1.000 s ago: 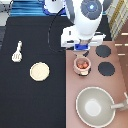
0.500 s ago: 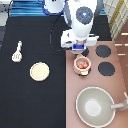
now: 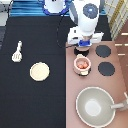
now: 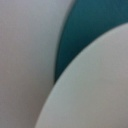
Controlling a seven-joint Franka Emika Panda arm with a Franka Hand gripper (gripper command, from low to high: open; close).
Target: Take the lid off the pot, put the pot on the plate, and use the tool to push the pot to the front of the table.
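Over at the exterior view's left, the small cream-white slotted spatula, the tool (image 3: 17,51), lies untouched on the big black tabletop, the table (image 3: 35,100). Moving right, the flat round cream plate (image 3: 39,71) sits bare, well apart from the action. Right again, on the pinkish-brown stove top (image 3: 100,85), the little pinkish-tan pot (image 3: 82,64) with its two side tabs shows its reddish-orange contents, so by my reading the lid is already off it; the lid itself I cannot find in either view. Just toward the exterior view's top from the pot, the gripper (image 3: 83,44) hangs over the stove's far burner (image 3: 80,50), close to the pot but not on it. The pincer is closed. To do this well, I judge, any grasp on the pot wants to take the rim squarely, keeping it level. Further right, two black burners (image 3: 104,51); toward the exterior view's bottom right, the large grey sink (image 3: 96,106). The wrist view gives only pale curves and a teal patch.
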